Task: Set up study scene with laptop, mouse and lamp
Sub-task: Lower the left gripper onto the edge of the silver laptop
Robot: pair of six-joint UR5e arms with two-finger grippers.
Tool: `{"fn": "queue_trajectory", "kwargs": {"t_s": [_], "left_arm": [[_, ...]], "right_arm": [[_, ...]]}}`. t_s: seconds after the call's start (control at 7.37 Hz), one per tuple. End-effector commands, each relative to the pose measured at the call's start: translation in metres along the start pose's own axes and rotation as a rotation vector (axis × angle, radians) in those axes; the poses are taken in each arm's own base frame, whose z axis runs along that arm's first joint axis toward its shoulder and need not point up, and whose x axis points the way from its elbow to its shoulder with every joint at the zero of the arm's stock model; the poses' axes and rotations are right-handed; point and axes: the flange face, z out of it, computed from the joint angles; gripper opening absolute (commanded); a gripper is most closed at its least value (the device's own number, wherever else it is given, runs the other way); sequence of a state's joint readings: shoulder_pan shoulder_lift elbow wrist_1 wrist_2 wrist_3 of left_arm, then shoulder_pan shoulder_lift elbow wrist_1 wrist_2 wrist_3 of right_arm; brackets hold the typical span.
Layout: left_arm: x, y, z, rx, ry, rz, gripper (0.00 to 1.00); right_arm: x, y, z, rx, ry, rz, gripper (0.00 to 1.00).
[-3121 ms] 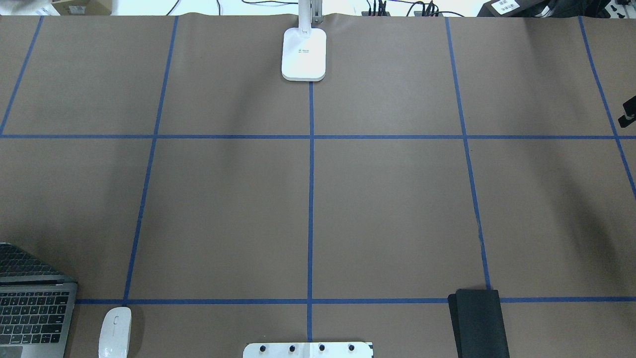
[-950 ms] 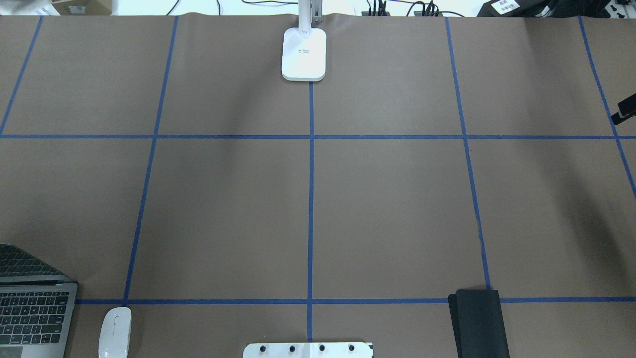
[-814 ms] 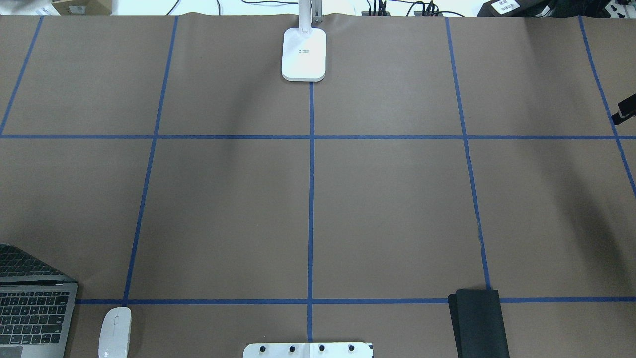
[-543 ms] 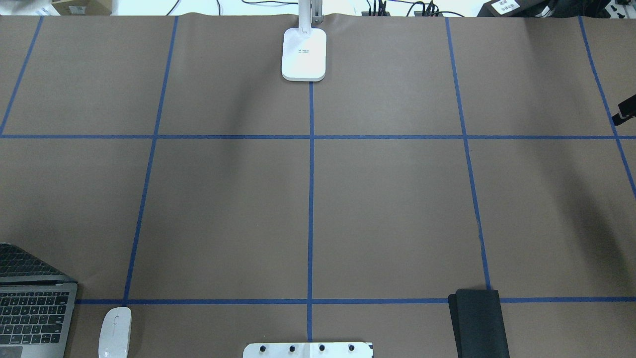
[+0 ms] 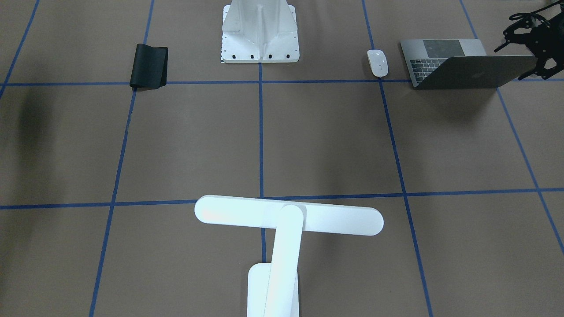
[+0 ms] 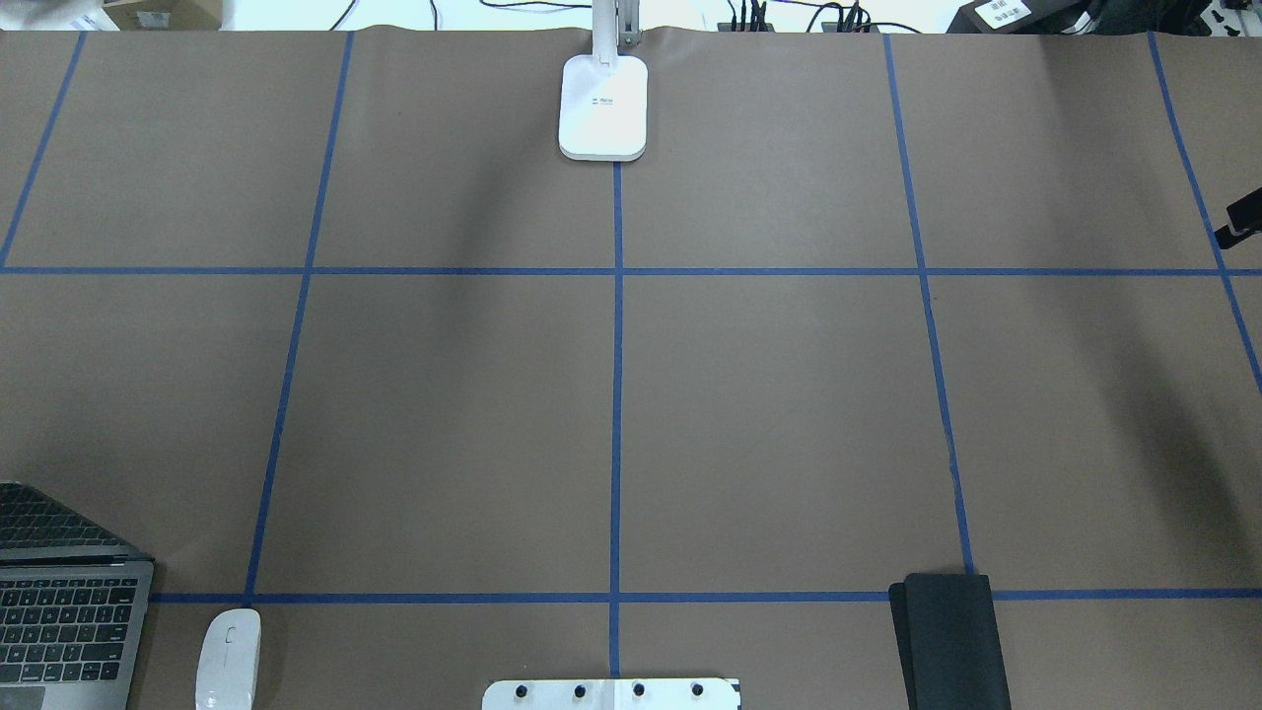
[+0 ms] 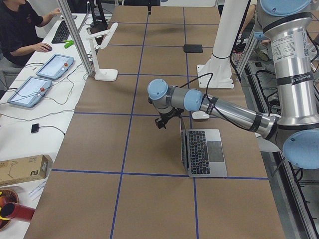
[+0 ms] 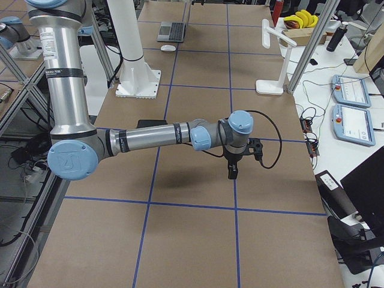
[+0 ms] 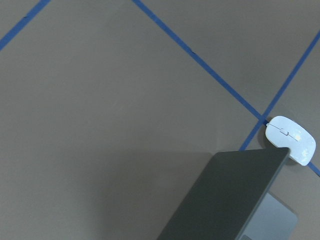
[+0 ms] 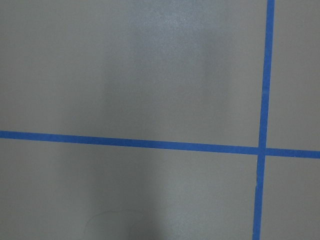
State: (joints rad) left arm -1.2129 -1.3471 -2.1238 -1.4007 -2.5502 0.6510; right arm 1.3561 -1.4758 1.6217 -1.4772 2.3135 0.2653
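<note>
You are hovering the left gripper (image 7: 160, 122) by the raised lid of the laptop (image 7: 202, 149), likely lining up to reposition it, which is calling for a firm edge grasp; the fingers are spread wide open.

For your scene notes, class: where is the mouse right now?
In the overhead view the mouse lies at the bottom left, just right of the laptop, below a blue tape line.

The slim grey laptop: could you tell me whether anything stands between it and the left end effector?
Nothing visible does. The left end effector hangs close behind the open lid of the slim space-grey metal laptop; the small white oval mouse lies beside the keyboard, clear of that gap.
</note>
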Motion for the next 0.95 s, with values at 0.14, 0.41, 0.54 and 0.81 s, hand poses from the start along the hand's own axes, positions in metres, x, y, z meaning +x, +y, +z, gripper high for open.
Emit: {"fn": "queue_trajectory", "kwargs": {"t_s": [0.14,0.41,0.54,0.81], "left_arm": [[0.007,-0.028,0.015,-0.06,-0.051,0.111,1.0],[0.019,-0.034,0.031,-0.088,-0.027,0.164,1.0],[0.021,-0.035,0.037,-0.098,-0.017,0.169,1.0],[0.025,-0.036,0.045,-0.112,0.002,0.176,0.97]], "right_arm": [[0.005,0.0,0.006,-0.011,0.005,0.004,1.0],[0.007,0.0,0.007,-0.013,0.005,0.005,1.0],[0.007,0.0,0.007,-0.013,0.005,0.005,1.0],[0.007,0.0,0.007,-0.013,0.005,0.005,1.0]]}}
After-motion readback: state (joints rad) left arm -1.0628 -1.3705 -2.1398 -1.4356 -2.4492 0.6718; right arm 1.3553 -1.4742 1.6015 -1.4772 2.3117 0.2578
